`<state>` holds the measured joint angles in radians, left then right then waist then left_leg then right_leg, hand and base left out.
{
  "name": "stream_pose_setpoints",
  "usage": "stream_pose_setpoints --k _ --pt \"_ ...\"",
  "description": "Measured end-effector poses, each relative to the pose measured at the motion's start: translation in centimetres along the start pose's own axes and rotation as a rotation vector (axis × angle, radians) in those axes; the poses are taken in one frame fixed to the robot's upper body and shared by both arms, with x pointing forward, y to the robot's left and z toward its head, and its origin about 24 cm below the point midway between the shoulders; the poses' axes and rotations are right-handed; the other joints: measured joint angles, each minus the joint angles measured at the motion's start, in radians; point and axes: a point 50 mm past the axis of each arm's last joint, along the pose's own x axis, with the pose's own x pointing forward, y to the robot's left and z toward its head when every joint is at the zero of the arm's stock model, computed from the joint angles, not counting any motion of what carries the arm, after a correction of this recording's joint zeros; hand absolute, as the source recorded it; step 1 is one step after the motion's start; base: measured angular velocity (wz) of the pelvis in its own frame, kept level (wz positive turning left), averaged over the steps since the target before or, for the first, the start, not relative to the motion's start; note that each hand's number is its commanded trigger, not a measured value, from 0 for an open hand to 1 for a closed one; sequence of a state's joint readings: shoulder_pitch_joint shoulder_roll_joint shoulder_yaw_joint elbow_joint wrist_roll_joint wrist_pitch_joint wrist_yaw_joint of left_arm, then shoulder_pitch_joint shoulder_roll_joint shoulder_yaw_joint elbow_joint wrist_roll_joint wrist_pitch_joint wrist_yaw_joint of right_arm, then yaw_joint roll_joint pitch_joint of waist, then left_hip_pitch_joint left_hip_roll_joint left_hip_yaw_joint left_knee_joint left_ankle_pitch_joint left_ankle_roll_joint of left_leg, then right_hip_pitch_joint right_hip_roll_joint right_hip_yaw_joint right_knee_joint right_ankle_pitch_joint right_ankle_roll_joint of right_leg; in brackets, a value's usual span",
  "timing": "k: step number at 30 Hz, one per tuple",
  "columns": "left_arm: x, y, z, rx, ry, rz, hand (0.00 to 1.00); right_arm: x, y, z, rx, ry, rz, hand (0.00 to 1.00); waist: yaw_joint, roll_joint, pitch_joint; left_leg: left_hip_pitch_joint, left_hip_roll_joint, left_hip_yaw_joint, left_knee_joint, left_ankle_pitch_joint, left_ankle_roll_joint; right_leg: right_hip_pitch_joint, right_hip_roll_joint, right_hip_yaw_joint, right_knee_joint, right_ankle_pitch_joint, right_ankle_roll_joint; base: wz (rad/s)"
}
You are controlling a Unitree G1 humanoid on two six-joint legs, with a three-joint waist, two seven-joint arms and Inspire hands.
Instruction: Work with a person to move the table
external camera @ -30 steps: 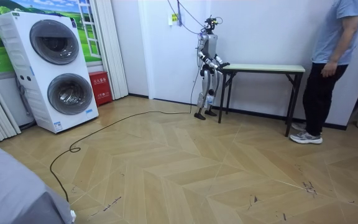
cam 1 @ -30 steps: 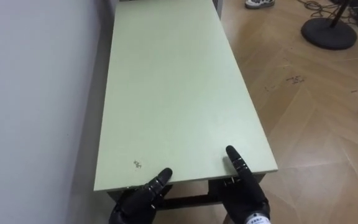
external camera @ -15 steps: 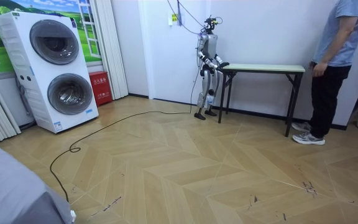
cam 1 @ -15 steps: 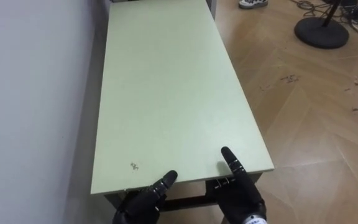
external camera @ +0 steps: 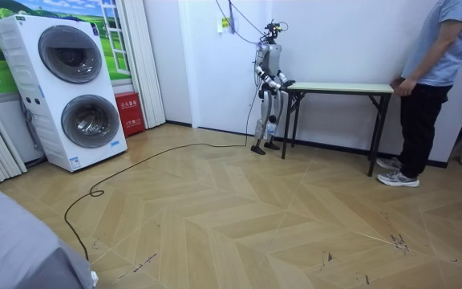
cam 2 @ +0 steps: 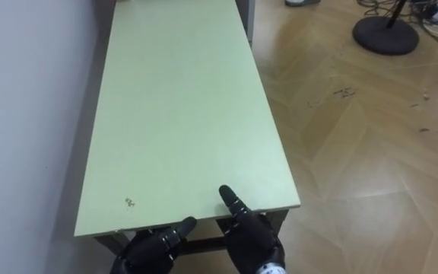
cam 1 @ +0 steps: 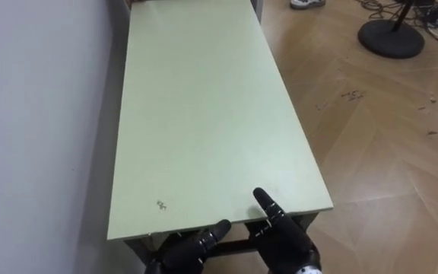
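Observation:
A long table (cam 1: pixel 204 114) with a pale green top and a dark frame stands along the white wall. I stand at its near short end (external camera: pixel 295 87). My left hand (cam 1: pixel 192 247) sits just below the near edge, and my right hand (cam 1: pixel 284 237) is at the near right corner, its thumb lying on the top. At the far end a person (external camera: pixel 427 72) in a blue shirt and dark trousers stands with a hand (external camera: pixel 397 87) on the table's edge.
The white wall (cam 1: pixel 36 114) runs close along the table's left side. A round black stand base (cam 1: pixel 390 38) with cables lies on the wood floor at the far right. A stacked washer and dryer (external camera: pixel 74 88) and a red box (external camera: pixel 128 112) stand at the room view's left.
The person at the far end has put a hand on the table. My two hands have drawn a little closer together at the near edge; the eye view has shifted slightly.

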<state>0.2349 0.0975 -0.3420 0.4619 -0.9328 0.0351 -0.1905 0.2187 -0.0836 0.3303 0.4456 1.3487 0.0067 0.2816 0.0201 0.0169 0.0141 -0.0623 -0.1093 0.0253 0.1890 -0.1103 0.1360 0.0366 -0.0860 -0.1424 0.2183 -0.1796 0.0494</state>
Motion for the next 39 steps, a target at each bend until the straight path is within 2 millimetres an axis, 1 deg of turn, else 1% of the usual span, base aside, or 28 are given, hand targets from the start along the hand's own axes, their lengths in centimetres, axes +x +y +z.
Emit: stream_pose_setpoints --k 3,5,8,10,12,15,17,19,22,25,29,30,32,35,37,39 --pt "-0.2 0.8 -0.7 0.027 0.045 0.024 0.00 -0.3 -0.6 -0.1 -0.065 0.034 -0.010 0.00 -0.008 -0.004 0.0007 0.000 0.002 0.001 -0.002 -0.001 -0.001 0.000 0.002 0.002 -0.002 0.000 0.000 0.00" --pt "-0.5 1.5 -1.0 0.064 0.069 0.041 0.00 -0.5 -0.8 0.1 -0.117 0.052 -0.005 0.00 -0.013 -0.005 0.0008 0.000 0.003 0.003 -0.002 -0.001 -0.001 0.000 0.002 0.003 -0.002 0.000 0.000 -0.02" --pt "-1.0 2.6 -1.4 0.076 0.100 0.073 0.00 -0.8 -1.8 0.0 -0.143 0.072 -0.024 0.00 -0.015 -0.013 -0.0042 0.005 0.006 0.008 -0.001 -0.006 -0.004 0.009 0.005 0.003 -0.014 0.001 -0.002 -0.04" --pt "-1.3 3.5 -1.6 0.069 0.117 0.105 0.00 -1.5 -3.5 0.1 -0.168 0.094 -0.088 0.00 -0.015 -0.016 -0.0063 0.006 0.008 0.006 0.007 -0.015 -0.009 0.016 0.008 0.005 -0.017 0.003 -0.004 0.00" --pt "-1.6 4.2 -1.9 0.065 0.133 0.136 0.00 -2.2 -4.8 0.3 -0.199 0.114 -0.147 0.00 -0.013 -0.016 -0.0075 0.006 0.009 0.007 0.007 -0.016 -0.010 0.017 0.009 0.004 -0.016 0.002 -0.004 0.00" --pt "-2.1 5.3 -2.0 0.073 0.153 0.178 0.00 -3.3 -6.4 0.9 -0.274 0.156 -0.222 0.00 -0.013 -0.018 -0.0065 0.003 0.011 0.007 0.007 -0.017 -0.010 0.015 0.009 -0.005 -0.016 0.002 -0.004 0.00" --pt "-2.2 5.8 -1.9 0.078 0.157 0.201 0.00 -3.7 -7.1 1.0 -0.319 0.187 -0.255 0.00 -0.014 -0.018 -0.0071 0.005 0.012 0.007 0.007 -0.018 -0.012 0.015 0.009 -0.015 -0.016 0.002 -0.004 0.00" --pt "-2.3 6.4 -2.0 0.074 0.162 0.229 0.00 -4.1 -7.7 0.9 -0.354 0.218 -0.287 0.00 -0.015 -0.020 -0.0061 0.005 0.012 0.007 0.007 -0.018 -0.013 0.020 0.010 -0.017 -0.016 0.002 -0.004 0.00" --pt "-2.5 6.9 -1.9 0.065 0.153 0.251 0.00 -4.9 -8.7 0.9 -0.387 0.249 -0.333 0.00 -0.015 -0.023 -0.0050 0.013 0.012 0.005 0.006 -0.019 -0.014 0.031 0.010 -0.022 -0.022 0.002 -0.004 0.03" --pt "-2.7 7.3 -1.8 0.080 0.157 0.255 0.00 -5.4 -9.5 1.5 -0.421 0.255 -0.374 0.00 -0.014 -0.028 -0.0053 0.021 0.013 0.011 0.002 -0.021 -0.015 0.035 0.010 -0.024 -0.033 0.003 -0.005 -0.07" --pt "-2.7 7.5 -1.9 0.085 0.160 0.267 0.00 -6.0 -10.0 1.7 -0.450 0.258 -0.406 0.00 -0.014 -0.026 -0.0060 0.027 0.016 0.017 -0.002 -0.020 -0.015 0.038 0.011 -0.021 -0.033 0.003 -0.005 -0.06" --pt "-2.7 7.7 -2.0 0.084 0.164 0.277 0.00 -6.1 -10.3 1.8 -0.453 0.259 -0.424 0.00 -0.013 -0.025 -0.0042 0.036 0.016 0.018 -0.004 -0.020 -0.015 0.046 0.012 -0.017 -0.034 0.004 -0.006 0.00" --pt "-2.7 7.8 -2.1 0.090 0.172 0.289 0.00 -6.5 -10.8 2.0 -0.462 0.257 -0.470 0.00 -0.013 -0.025 -0.0064 0.044 0.016 0.017 -0.005 -0.021 -0.017 0.052 0.014 -0.008 -0.034 0.004 -0.006 0.00" --pt "-2.7 7.9 -2.1 0.111 0.169 0.302 0.00 -7.7 -11.7 2.3 -0.494 0.249 -0.575 0.00 -0.015 -0.025 -0.0061 0.045 0.018 0.017 -0.006 -0.020 -0.019 0.053 0.015 -0.010 -0.035 0.004 -0.006 0.00" --pt "-3.0 8.3 -2.1 0.125 0.168 0.337 0.00 -9.1 -12.8 2.0 -0.509 0.271 -0.681 0.00 -0.015 -0.029 -0.0067 0.054 0.021 0.019 -0.013 -0.018 -0.023 0.057 0.017 -0.011 -0.033 0.004 -0.006 -0.05" --pt "-3.1 8.6 -2.2 0.117 0.158 0.380 0.00 -10.0 -13.6 1.7 -0.503 0.286 -0.767 0.00 -0.015 -0.031 -0.0080 0.060 0.025 0.027 -0.018 -0.017 -0.025 0.058 0.020 -0.011 -0.033 0.004 -0.006 -0.09"
